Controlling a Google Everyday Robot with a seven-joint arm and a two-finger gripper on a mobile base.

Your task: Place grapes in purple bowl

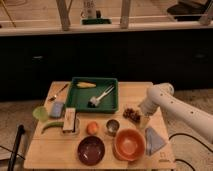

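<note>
The grapes, a small dark reddish bunch, lie on the wooden table right of the green tray. The purple bowl stands at the table's front, left of the orange bowl. My gripper hangs from the white arm at the table's right side, just right of the grapes and close to them, near table height. The bowl is empty.
A green tray holds a corn cob and a brush. A small metal cup, an orange fruit, a box, a green banana-like item, a blue sponge, a green cup and a blue cloth lie around.
</note>
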